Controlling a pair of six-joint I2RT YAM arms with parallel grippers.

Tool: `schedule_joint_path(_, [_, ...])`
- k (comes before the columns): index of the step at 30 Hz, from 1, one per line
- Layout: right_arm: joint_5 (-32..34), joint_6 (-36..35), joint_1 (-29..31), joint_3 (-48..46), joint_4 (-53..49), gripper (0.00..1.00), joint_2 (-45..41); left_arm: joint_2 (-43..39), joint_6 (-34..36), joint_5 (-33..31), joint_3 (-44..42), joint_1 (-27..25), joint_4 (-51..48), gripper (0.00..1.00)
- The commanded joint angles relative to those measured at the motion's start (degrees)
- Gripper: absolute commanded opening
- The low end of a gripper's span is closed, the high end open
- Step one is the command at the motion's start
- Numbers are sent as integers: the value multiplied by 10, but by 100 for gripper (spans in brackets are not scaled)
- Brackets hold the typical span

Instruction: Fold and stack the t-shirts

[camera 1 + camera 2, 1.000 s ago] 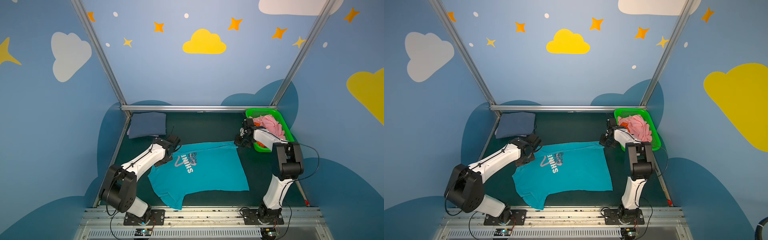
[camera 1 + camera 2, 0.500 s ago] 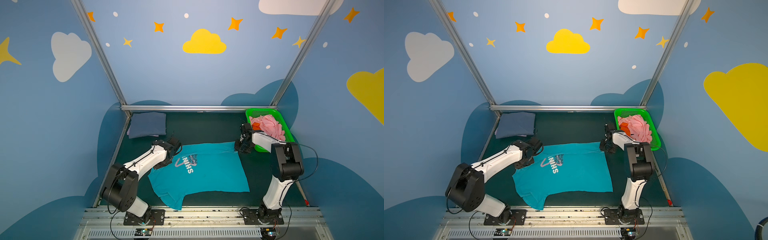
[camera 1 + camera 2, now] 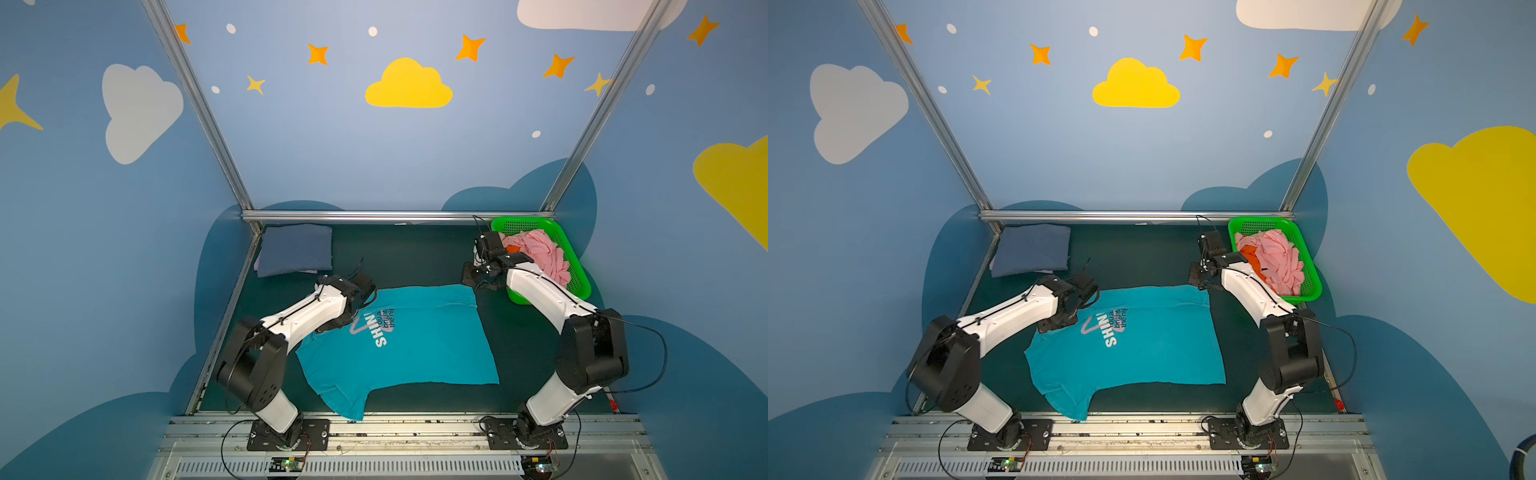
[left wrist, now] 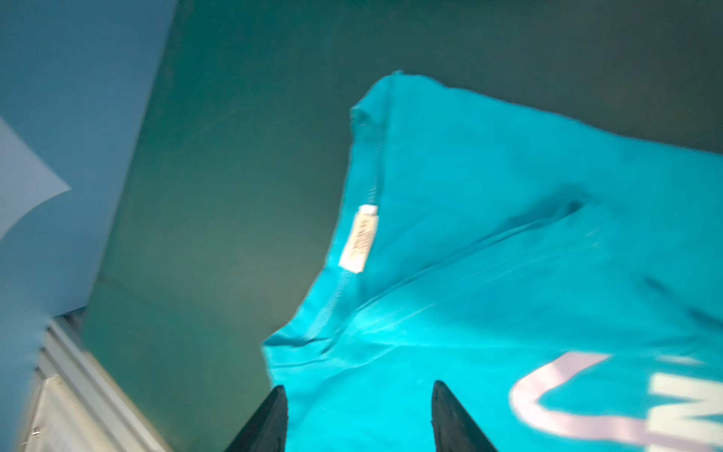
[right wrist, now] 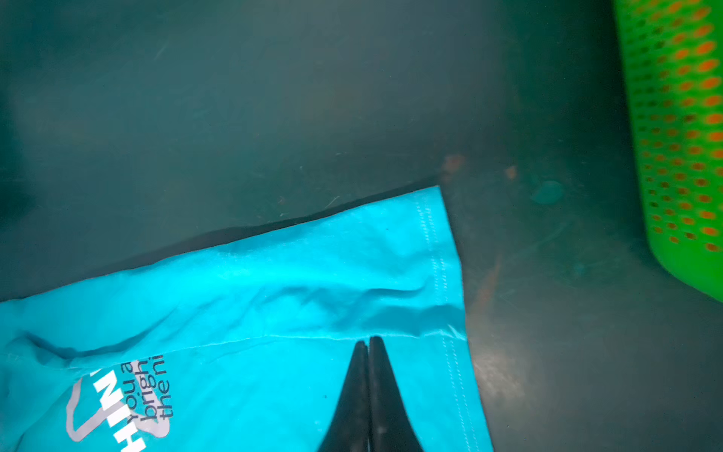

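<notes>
Broadly: dark green worktop inside blue painted walls.

- Teal t-shirt lies flat on the middle of the worktop in both top views, print side up. White "SHIN" lettering shows. The far edge is folded over toward the middle and covers part of the print. One sleeve points toward the front rail.
- Left arm reaches over the shirt's collar end. Right arm reaches to the shirt's far hem corner, beside the basket.
- Green perforated basket stands at the far right of the worktop, apart from the teal shirt.
- Slate-blue t-shirt, folded, sits in the far left corner. A pale lavender edge shows beneath it.
- Pink t-shirt is heaped loose in the basket, with an orange t-shirt partly under it at the side nearest the arm.
- Left gripper: jaws stand apart over the teal cloth near the collar, gripping nothing.
- Right gripper: jaws pressed together, tips raised above the folded edge near the hem. No cloth is pinched.
- White neck label shows at the collar seam in the left wrist view, somewhat blurred.
</notes>
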Motion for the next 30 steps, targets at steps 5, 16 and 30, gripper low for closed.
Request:
schedule_joint_path(5, [-40, -20, 15, 77, -54, 1, 116, 135, 54, 11, 115, -4, 37, 71])
schedule_joint_path(16, [-83, -5, 24, 71, -76, 0, 183, 235, 88, 11, 202, 8, 25, 76])
schedule_joint_path(30, [-44, 4, 33, -41, -66, 0, 119, 196, 99, 19, 166, 46, 41, 74])
